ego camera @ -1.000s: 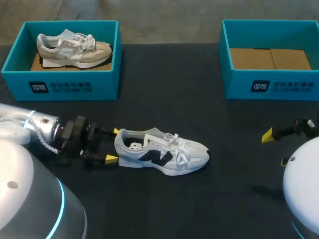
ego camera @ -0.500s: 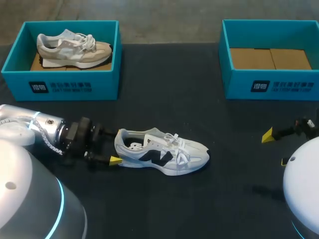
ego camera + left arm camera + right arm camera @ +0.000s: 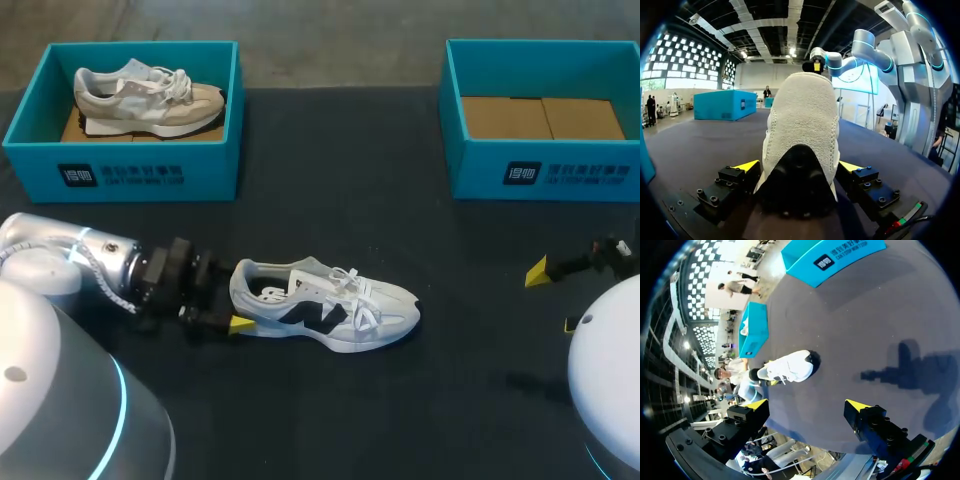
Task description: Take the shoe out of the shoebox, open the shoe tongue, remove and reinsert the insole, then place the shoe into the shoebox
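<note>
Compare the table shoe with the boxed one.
The table shoe is white with a dark logo; the boxed shoe is beige. The left gripper is open around the table shoe's heel; the boxed shoe rests untouched in its box. Both stand upright, toes the same way.

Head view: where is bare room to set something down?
Bare table between the white shoe and the right tool, and between the left shoebox and right shoebox. Crowded around the shoe's heel, where the left tool sits.
</note>
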`<act>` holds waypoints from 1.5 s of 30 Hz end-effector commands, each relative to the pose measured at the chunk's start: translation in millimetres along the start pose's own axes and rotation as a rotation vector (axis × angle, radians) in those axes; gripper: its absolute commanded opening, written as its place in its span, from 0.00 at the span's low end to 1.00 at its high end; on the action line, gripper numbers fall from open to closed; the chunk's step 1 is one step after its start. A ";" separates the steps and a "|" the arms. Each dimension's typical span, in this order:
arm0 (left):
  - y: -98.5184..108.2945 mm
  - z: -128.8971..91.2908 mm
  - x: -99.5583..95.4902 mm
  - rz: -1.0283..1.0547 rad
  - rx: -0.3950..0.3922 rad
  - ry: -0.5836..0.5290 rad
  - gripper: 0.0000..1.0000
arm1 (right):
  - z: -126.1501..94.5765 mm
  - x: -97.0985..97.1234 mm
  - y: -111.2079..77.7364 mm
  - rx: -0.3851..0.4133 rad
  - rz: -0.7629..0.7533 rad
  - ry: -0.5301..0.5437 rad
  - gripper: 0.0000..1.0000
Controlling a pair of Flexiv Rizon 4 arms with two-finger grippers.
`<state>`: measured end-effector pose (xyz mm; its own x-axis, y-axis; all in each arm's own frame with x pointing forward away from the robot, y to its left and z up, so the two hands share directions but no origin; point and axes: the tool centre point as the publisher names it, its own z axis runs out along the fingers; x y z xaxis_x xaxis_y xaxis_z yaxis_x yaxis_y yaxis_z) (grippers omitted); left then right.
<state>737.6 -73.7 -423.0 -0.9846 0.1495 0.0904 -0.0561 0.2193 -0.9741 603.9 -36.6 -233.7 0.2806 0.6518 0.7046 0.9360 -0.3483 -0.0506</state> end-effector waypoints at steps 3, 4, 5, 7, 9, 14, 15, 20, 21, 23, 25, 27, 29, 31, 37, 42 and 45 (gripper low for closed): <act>1.8 8.5 0.1 -0.002 0.003 -0.001 1.00 | -7.1 0.0 -10.9 -0.016 0.001 -0.001 1.00; 2.2 10.2 -0.2 -0.002 0.001 -0.003 1.00 | -7.1 0.0 -10.9 -0.016 0.001 -0.001 1.00; 2.3 11.0 -0.3 -0.002 0.002 -0.005 1.00 | -7.1 0.0 -10.9 -0.016 0.001 -0.001 1.00; 2.3 12.7 -0.9 -0.002 0.004 -0.013 1.00 | -7.1 0.0 -10.9 -0.016 0.001 -0.001 1.00; 2.0 14.0 -2.0 -0.005 0.009 -0.016 1.00 | -7.1 0.0 -10.9 -0.016 0.001 -0.001 1.00; 0.2 17.1 -2.5 -0.013 0.023 -0.025 1.00 | -7.1 0.0 -10.9 -0.016 0.001 -0.001 1.00; 0.3 18.8 -1.8 -0.015 0.025 -0.017 1.00 | -7.1 0.0 -10.9 -0.016 0.001 -0.001 1.00; 0.8 23.6 -1.9 -0.017 0.025 -0.014 1.00 | -7.1 0.0 -10.9 -0.016 0.001 -0.001 1.00; 0.6 24.6 -2.1 -0.017 0.025 -0.014 1.00 | -7.1 0.0 -10.9 -0.016 0.001 -0.001 1.00; -0.4 26.4 -3.1 -0.017 0.025 -0.016 1.00 | -7.1 0.0 -10.9 -0.016 0.001 -0.001 1.00; -0.9 27.5 -4.4 -0.016 0.025 -0.021 1.00 | -7.1 0.0 -10.9 -0.016 0.001 -0.001 1.00; -1.0 28.4 -5.2 -0.016 0.025 -0.024 1.00 | -7.1 0.0 -10.9 -0.016 0.001 -0.001 1.00; -0.4 29.4 -6.1 -0.017 0.024 -0.026 1.00 | -7.1 0.0 -10.9 -0.016 0.001 -0.001 1.00; 0.7 29.8 -6.8 -0.018 0.024 -0.028 1.00 | -7.1 0.0 -10.9 -0.016 0.001 -0.001 1.00; 2.9 29.0 -8.6 -0.015 0.024 -0.027 0.00 | -7.1 0.0 -10.9 -0.016 0.001 -0.001 1.00; 3.8 26.5 -10.1 -0.013 0.025 -0.027 0.00 | -7.1 0.0 -10.9 -0.016 0.001 -0.001 1.00; 3.4 24.0 -11.1 -0.016 0.030 -0.029 0.00 | -7.1 0.0 -10.9 -0.016 0.001 -0.001 1.00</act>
<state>741.0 -99.0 -428.9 -0.9878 0.1188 0.1004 -0.0759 0.1947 -0.9779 603.9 -36.6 -233.7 0.2806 0.6518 0.7046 0.9360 -0.3483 -0.0506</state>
